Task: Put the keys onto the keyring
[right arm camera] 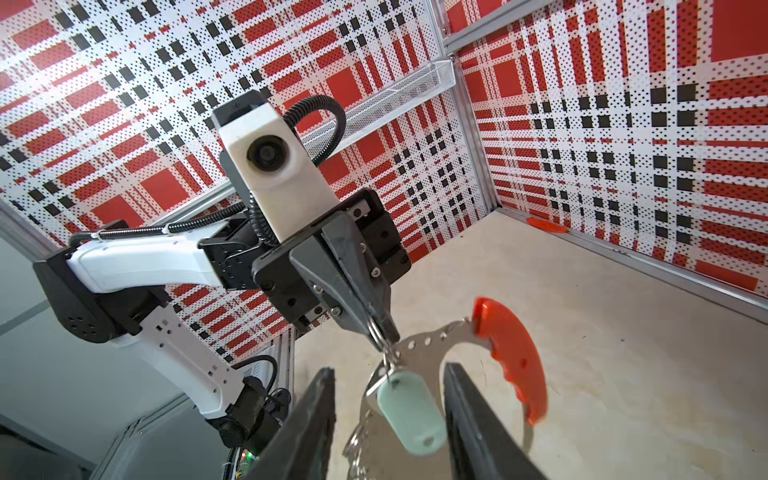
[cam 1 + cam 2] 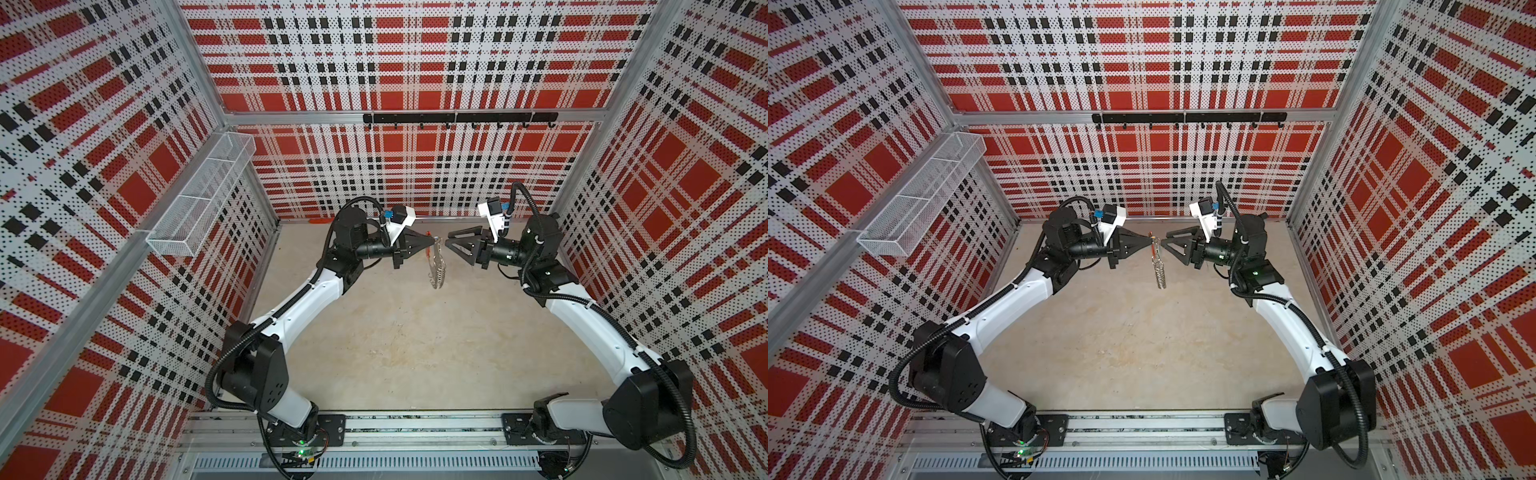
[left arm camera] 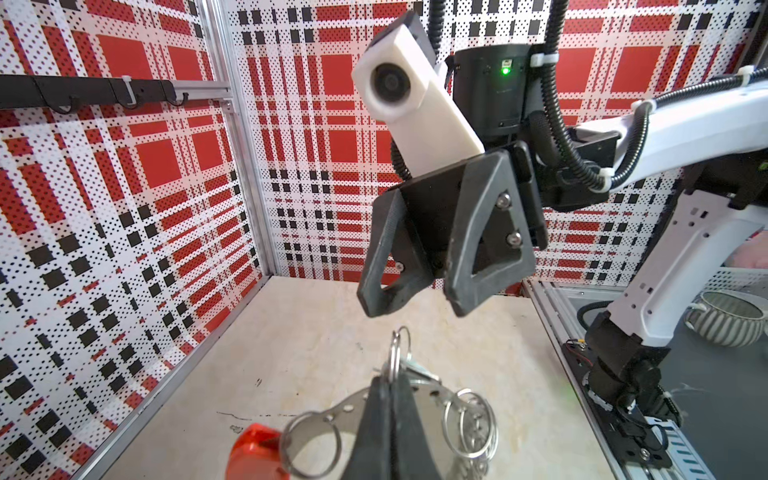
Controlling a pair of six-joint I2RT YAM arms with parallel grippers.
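You are looking down on a pale beige stone-look tabletop point(image 2: 395, 353) with both arms reaching in toward its 12 o'clock side in both top views. A white wire-mesh basket point(image 2: 199, 199) is hanging on the wall at about 10 o'clock, and a black rail of hooks point(image 2: 457, 118) is running along the back wall at 12 o'clock. Your left gripper point(image 2: 432, 241) is coming in from 9 o'clock with its jaws clenched on the rim of the keyring point(image 2: 437, 266), a large thin metal hoop with a red curved plastic section and many small wire loops round its edge. The hoop is dangling clear of the tabletop, drooping toward 6 o'clock in a top view point(image 2: 1158, 266). Your right gripper point(image 2: 449, 242) is facing it from 3 o'clock, just beside the hoop, with its jaws released and nothing in them. In the right wrist view the left gripper point(image 1: 384, 330) is pinching the perforated metal band where a small wire loop sits. The keys point(image 1: 411, 415), showing as a pale teal oval plastic tag, are hanging from that spot into the gap between the right gripper's black fingers point(image 1: 320, 415). You cannot tell whether the tag is touching them. The small dark key itself is not showing clearly.
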